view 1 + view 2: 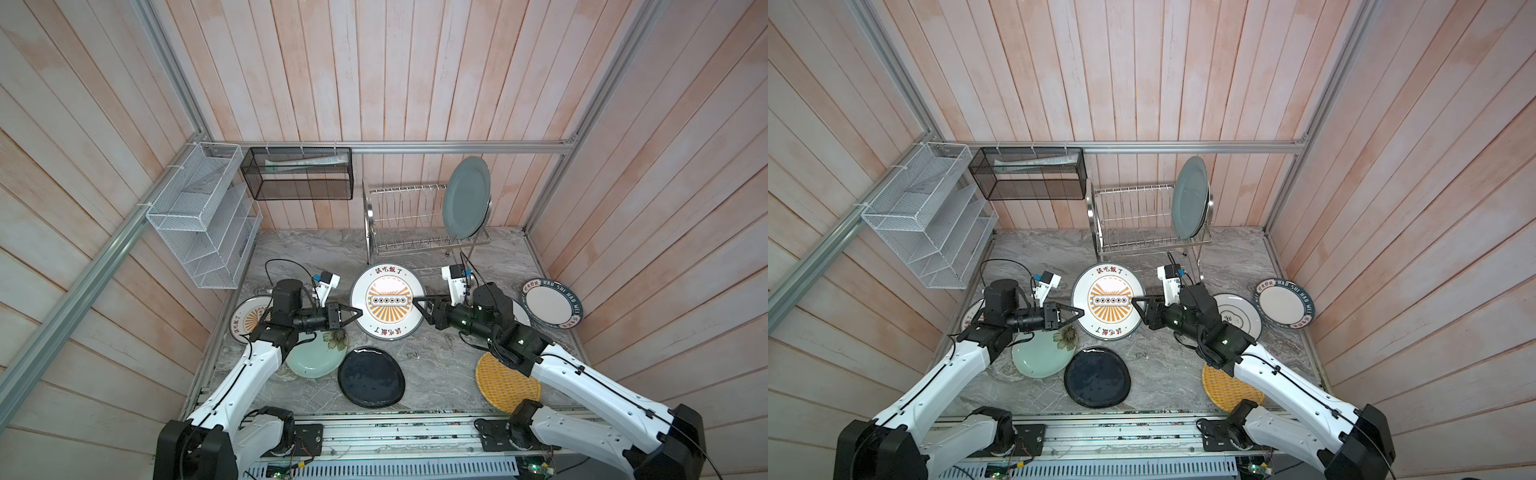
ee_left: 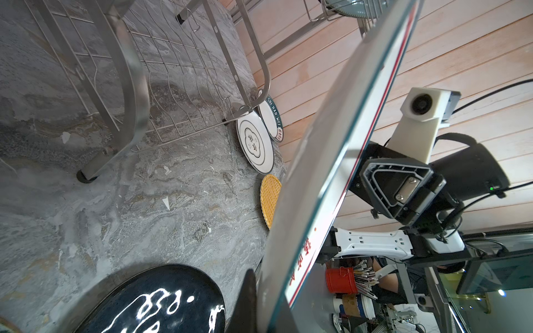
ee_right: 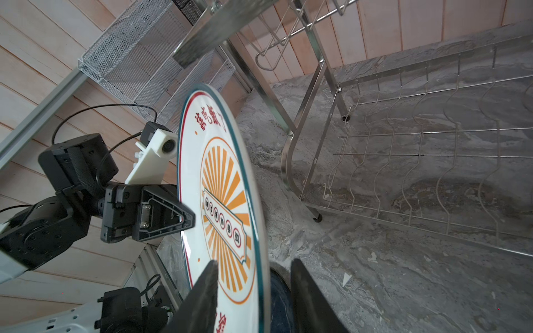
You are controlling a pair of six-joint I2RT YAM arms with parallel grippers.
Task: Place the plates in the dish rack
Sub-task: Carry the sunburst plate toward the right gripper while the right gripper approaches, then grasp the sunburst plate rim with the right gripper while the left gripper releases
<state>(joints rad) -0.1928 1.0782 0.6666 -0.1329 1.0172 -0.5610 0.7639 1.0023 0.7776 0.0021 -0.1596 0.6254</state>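
An orange-sunburst plate (image 1: 388, 301) is held between the two arms over the middle of the marble table (image 1: 436, 357), in front of the dish rack (image 1: 409, 216), not in it. The left gripper (image 1: 360, 311) is clenched on the plate's left rim. The right gripper (image 1: 417, 305) straddles the opposite rim, jaws parted, with a gap behind the plate. A grey-blue plate (image 1: 465, 197) stands in the rack's upper tier.

A grey veined marble tabletop (image 1: 436, 361) lies between walls of pale pinkish wooden slats (image 1: 374, 70) framed by aluminium rails (image 1: 457, 146). A white mesh tiered organiser (image 1: 203, 216) hangs on the left-hand rail. Just beside it a black mesh box basket (image 1: 299, 189) hangs from the back rail, with folded paper (image 1: 307, 161) inside. The left wrist view shows a red tin (image 2: 340, 280) packed with thin sticks beside a white tub (image 2: 357, 305).
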